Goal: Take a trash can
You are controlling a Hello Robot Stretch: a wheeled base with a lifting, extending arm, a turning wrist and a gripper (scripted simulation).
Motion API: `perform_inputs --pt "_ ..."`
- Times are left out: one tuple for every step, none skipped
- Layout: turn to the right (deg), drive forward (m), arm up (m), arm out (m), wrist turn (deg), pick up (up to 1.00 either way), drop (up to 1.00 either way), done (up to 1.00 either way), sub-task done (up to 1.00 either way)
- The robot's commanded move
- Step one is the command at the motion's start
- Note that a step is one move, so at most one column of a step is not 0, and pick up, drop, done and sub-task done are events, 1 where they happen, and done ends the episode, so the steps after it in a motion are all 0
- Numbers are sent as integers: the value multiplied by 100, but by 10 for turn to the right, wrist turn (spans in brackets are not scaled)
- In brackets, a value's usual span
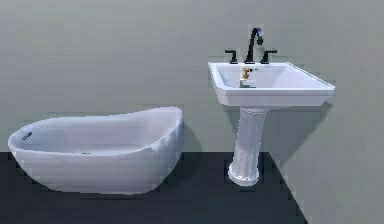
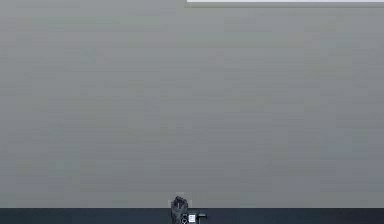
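Note:
My gripper (image 2: 179,208) pokes up at the bottom edge of the arm side view, just left of a small white marker square (image 2: 192,217). Only bare grey wall (image 2: 190,110) and a strip of dark floor lie behind it, and it holds nothing.
In the forward view a white freestanding bathtub (image 1: 100,150) stands on the dark floor at the left. A white pedestal sink (image 1: 268,85) with a dark faucet (image 1: 254,45) stands against the wall at the right, with a small object (image 1: 245,75) in its basin. A pale strip (image 2: 285,3) runs along the arm side view's top.

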Motion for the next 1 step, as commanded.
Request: perform_inputs --pt "0 0 0 0 450 0 0 0 0"
